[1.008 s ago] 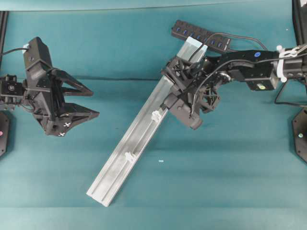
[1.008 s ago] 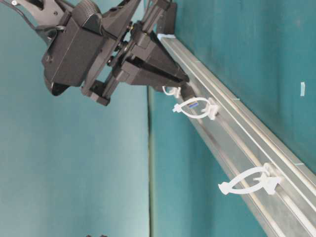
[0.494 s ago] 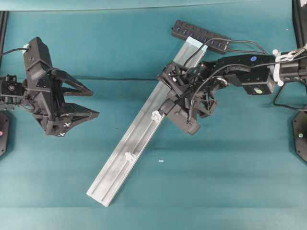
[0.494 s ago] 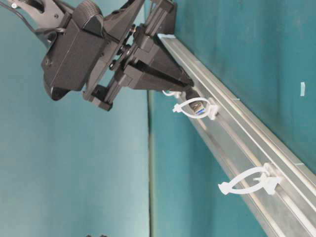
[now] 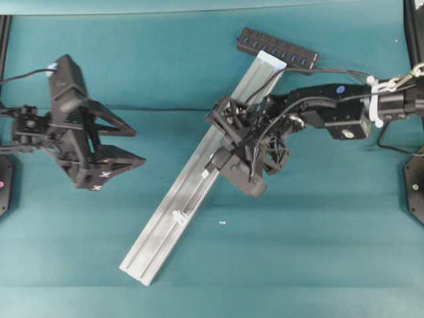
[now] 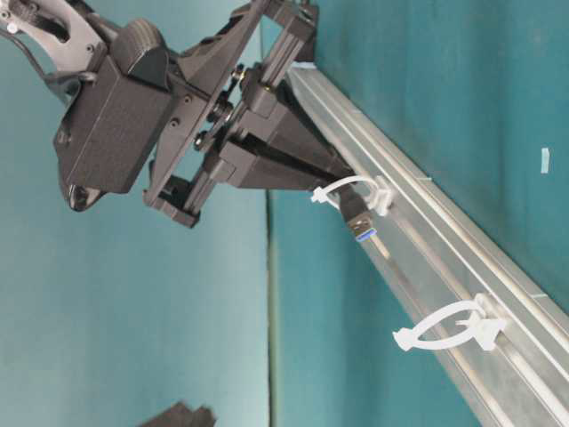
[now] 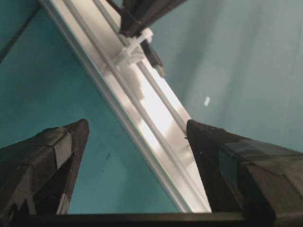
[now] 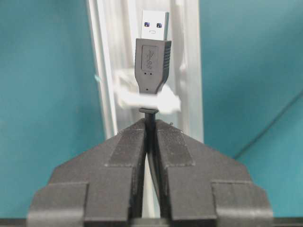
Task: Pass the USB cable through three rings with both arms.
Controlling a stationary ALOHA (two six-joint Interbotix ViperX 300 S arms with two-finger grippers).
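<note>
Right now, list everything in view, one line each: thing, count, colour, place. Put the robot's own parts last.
Rail: one, silver, lying diagonally across the middle of the table.
Rings: two show, translucent white, clipped along the rail; middle ring at the right gripper's tip, lower ring further down the rail. A third cannot be made out.
USB cable: one, black, its silver-tipped plug poking through the middle ring.
Hub: one, black with blue sockets, at the rail's far end.
Table cover: one, teal, under everything.
Scrap: one, pale, on the cover right of the rail.
Left gripper: black, open, left of the rail, holding nothing.
Right gripper: black, shut on the cable just behind the plug.
</note>
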